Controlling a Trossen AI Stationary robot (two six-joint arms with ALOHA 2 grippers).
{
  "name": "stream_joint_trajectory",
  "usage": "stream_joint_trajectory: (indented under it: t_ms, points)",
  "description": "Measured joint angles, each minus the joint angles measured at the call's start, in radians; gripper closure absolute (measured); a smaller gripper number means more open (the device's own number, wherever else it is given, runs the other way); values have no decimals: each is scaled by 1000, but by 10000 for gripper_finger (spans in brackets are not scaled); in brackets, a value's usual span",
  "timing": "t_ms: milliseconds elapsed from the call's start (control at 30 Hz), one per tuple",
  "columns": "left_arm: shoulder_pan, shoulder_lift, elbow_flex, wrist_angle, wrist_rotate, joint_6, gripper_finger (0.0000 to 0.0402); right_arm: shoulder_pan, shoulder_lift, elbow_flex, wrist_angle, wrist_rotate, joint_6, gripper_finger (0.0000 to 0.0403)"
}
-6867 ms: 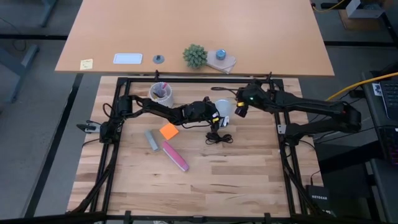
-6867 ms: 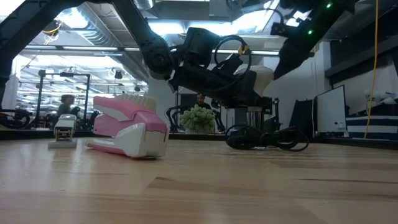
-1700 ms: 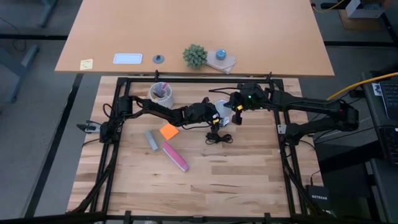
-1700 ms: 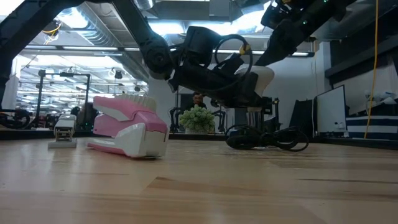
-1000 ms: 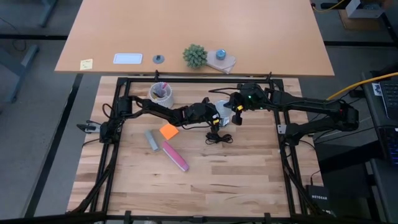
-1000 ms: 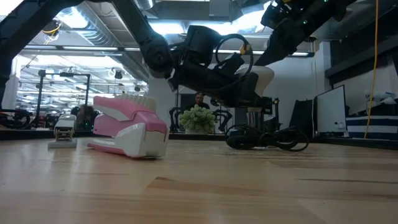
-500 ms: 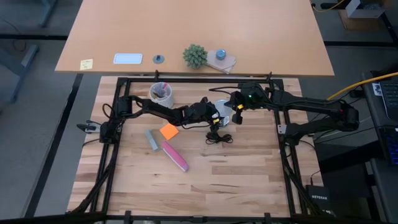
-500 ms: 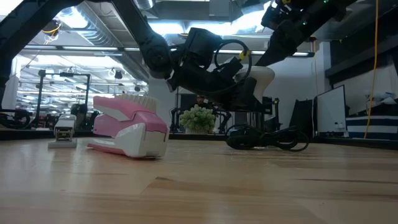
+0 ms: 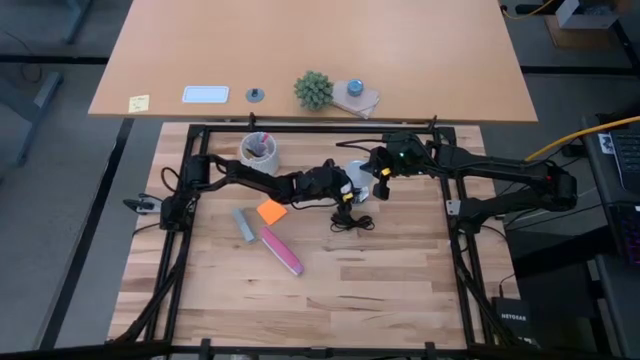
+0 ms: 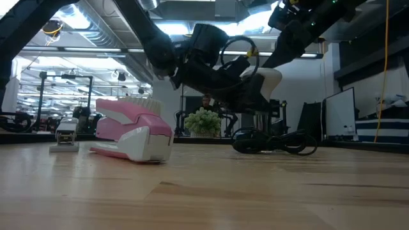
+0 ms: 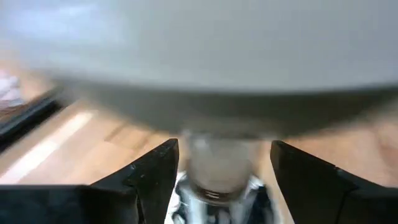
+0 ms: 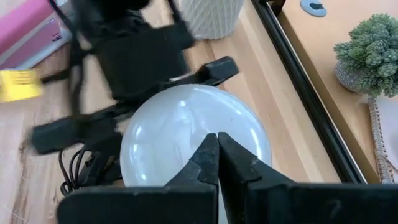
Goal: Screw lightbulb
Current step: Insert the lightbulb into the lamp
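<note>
Since a second ago: left gripper (image 9: 347, 186) spread its fingers (image 11: 149, 180) off the lightbulb (image 12: 193, 140) | bulb: white, frosted, round dome narrowing to a greyish neck, raised above bench (image 9: 380, 280) centre over coiled black cord (image 10: 275, 142) | right gripper (image 12: 217, 158): fingers closed, tips resting on the dome

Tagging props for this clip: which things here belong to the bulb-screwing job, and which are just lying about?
Job: lightbulb; socket beneath it; black cord; left gripper, open around the bulb's neck; right gripper, shut, over the bulb.

Lying about: pen cup; pink stapler; orange note; grey block; plant.
</note>
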Motion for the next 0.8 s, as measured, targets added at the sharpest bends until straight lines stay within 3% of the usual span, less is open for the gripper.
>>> stream_joint_trajectory:
  t_ms: [800]
  points:
    - [-68, -168, 1, -375, 4, -3, 157, 0, 0, 0, 2, 5, 16, 401]
